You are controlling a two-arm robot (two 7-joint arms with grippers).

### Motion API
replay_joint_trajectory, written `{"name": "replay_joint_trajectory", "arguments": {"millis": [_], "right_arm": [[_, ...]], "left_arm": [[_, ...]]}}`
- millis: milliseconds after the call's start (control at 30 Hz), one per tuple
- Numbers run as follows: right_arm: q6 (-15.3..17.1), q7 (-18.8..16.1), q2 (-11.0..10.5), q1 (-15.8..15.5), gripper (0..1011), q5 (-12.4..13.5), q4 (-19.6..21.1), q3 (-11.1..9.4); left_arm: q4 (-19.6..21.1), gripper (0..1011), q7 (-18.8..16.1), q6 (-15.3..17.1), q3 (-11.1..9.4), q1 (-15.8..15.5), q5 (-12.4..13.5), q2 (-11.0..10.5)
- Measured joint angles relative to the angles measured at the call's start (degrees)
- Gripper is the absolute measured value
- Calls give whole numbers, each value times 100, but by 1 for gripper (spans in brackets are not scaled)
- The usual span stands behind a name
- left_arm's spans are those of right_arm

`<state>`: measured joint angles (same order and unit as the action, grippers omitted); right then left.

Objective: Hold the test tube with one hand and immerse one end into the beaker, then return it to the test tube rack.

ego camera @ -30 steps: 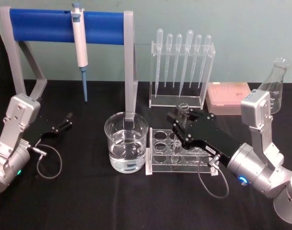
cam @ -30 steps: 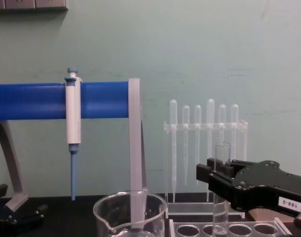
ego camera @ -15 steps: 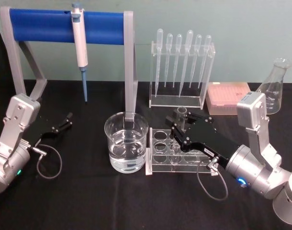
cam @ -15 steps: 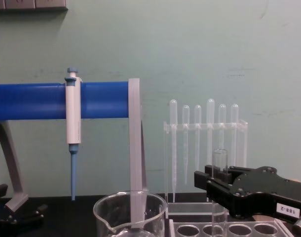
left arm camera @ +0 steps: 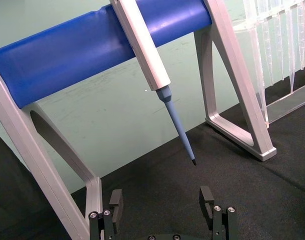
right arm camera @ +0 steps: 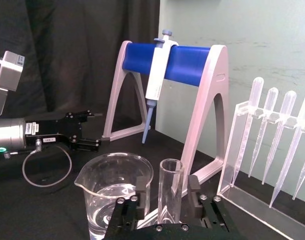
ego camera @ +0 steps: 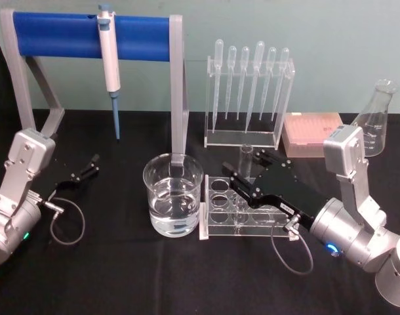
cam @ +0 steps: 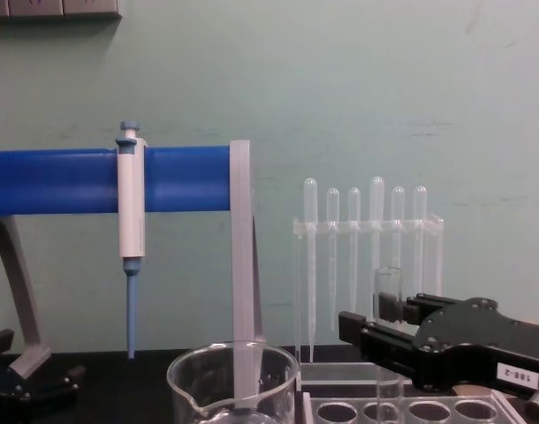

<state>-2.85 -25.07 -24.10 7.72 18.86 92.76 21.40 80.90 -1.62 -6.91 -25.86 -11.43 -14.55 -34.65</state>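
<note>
Left gripper (ego camera: 92,164) rests parked on the black table (ego camera: 121,275) at far left, jaws spread and holding nothing. The beaker (ego camera: 173,203), partly filled with clear liquid, stands at centre, just beside the clear rack (ego camera: 242,213). Right gripper (ego camera: 242,177) is opening to release the test tube (ego camera: 246,156), which stands upright over the rack's holes, apart from the beaker. By this position the tube appears to be in the middle of being returned to the rack, not about to be dipped.
</note>
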Motion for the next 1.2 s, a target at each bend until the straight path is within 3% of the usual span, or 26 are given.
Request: {"name": "replay_joint_trajectory", "arguments": {"millis": [267, 533, 800, 1000, 1200], "right_arm": [[29, 95, -33, -90, 735, -44, 228, -52], [-50, 451, -139, -437, 964, -277, 763, -320], [88, 1272, 39, -803, 1002, -624, 874, -806], [478, 2065, 304, -1069, 1002, -913, 739, -1197], [698, 2421, 461, -1140, 1002, -1139, 607, -1354]], "left_arm": [[0, 1000, 0, 0, 0, 0, 0, 0], [0, 1000, 0, 0, 0, 0, 0, 0], [0, 1000, 0, 0, 0, 0, 0, 0], [0, 1000, 0, 0, 0, 0, 0, 0], [0, 1000, 0, 0, 0, 0, 0, 0]]}}
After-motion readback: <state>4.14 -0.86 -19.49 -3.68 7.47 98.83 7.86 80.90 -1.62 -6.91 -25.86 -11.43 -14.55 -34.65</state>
